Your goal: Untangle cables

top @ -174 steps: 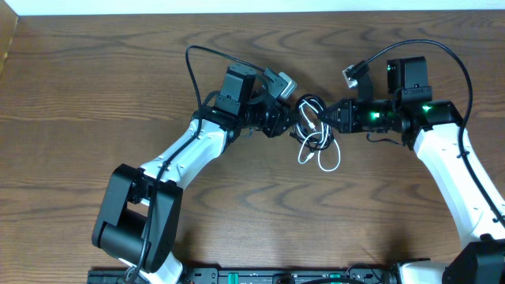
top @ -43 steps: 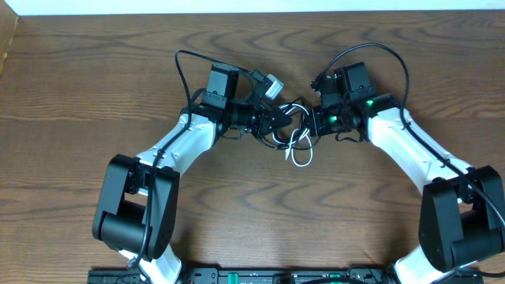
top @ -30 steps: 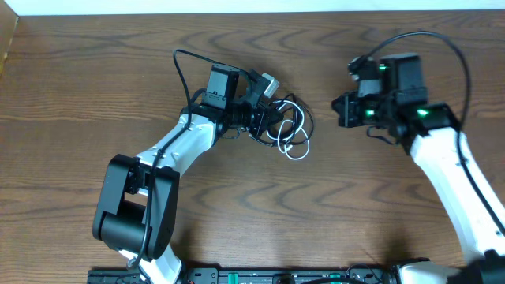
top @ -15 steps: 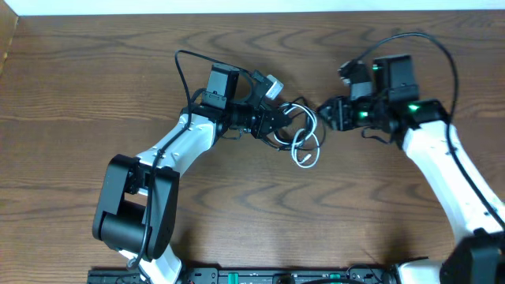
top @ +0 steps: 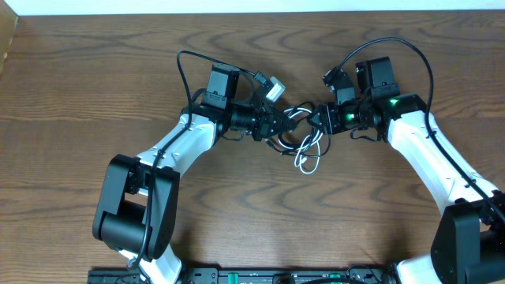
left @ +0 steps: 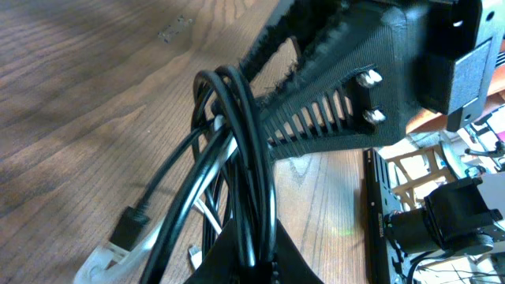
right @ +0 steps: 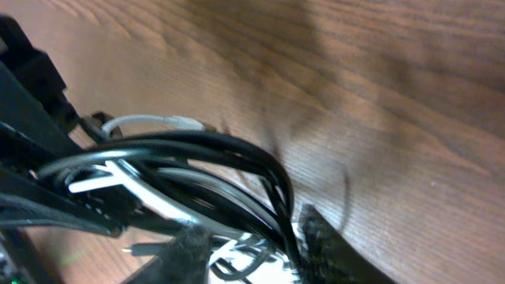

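The cables (top: 301, 139) are a small tangle of black and white cords hanging between my two grippers above the table, with a white loop (top: 307, 162) drooping below. My left gripper (top: 278, 127) is shut on the black strands (left: 237, 142), which rise out of its jaws (left: 251, 241). A black plug (left: 126, 226) dangles lower left. My right gripper (top: 318, 122) faces it from the right. Its fingers (right: 183, 251) stand apart on either side of the cords (right: 181, 150), and one black strand lies against the right-hand finger. The right gripper (right: 248, 227) is not pressed closed.
Brown wooden table (top: 371, 213) lies all round. Thick black wires (top: 185, 67) arch over each arm. A pale strip (top: 237, 6) runs along the far edge. In the left wrist view the right gripper's black ribbed finger (left: 331, 110) is close above the cords.
My right gripper has come back left to the tangle and its fingers are closing around the cords. The hanging loop has shifted slightly. The left arm has moved a little, and its gripper has shut on the cords.
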Tool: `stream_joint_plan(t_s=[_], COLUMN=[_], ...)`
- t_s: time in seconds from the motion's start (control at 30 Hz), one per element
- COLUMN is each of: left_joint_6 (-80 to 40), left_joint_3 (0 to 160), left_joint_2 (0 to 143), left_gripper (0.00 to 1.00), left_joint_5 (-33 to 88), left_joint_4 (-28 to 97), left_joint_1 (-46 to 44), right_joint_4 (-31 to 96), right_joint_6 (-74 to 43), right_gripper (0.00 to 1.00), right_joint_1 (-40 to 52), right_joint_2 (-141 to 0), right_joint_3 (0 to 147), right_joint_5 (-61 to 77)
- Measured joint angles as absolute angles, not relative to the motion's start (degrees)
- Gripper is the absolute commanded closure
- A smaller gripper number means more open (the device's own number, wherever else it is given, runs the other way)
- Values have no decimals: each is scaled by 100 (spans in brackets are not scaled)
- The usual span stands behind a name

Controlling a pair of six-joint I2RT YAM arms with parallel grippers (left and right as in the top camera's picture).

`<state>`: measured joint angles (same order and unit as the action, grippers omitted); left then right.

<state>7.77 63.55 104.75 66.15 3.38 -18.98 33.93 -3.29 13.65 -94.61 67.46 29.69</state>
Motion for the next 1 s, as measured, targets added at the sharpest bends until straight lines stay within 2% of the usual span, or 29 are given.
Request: stream_joint_plan(t_s=[0.07, 0.37, 0.4, 0.43, 0.47, 0.57, 0.7, 0.9, 1.0], left_joint_6=[777, 777, 777, 777, 777, 777, 832, 906, 906], left_joint_3=[6355, 6355, 6355, 6355, 6355, 6355, 6355, 6355, 6355], left_joint_2=[10475, 10475, 10475, 10475, 10475, 10475, 10475, 10475, 10475], left_gripper=[92, 92, 92, 92, 92, 92, 92, 92, 92], left_joint_5=[6613, 6611, 6611, 6611, 6611, 6608, 6608, 6606, 6606], left_joint_4=[340, 342, 353, 366, 368, 381, 381, 379, 360], left_joint_1=[-1898, -1898, -1898, -1898, -1898, -1925, -2047, -2174, -2178], right_joint_4=[3382, 3354, 3352, 3347, 3345, 3310, 3221, 3214, 3234], right_joint_6=[-325, -340, -340, -318, -342, -320, -318, -290, -279], right_gripper=[99, 99, 91, 65, 61, 58, 60, 79, 82], right_joint_1=[1380, 1380, 1380, 1380, 1380, 1389, 1398, 1404, 1406], right_joint_2=[-9461, -9461, -9461, -9461, -9461, -9461, -9461, -9461, -9461], right_joint_3=[6746, 6746, 6746, 6746, 6746, 6746, 6746, 6746, 6746], right_joint_5=[2976, 2978, 2978, 2985, 2985, 3009, 3072, 3173, 3179])
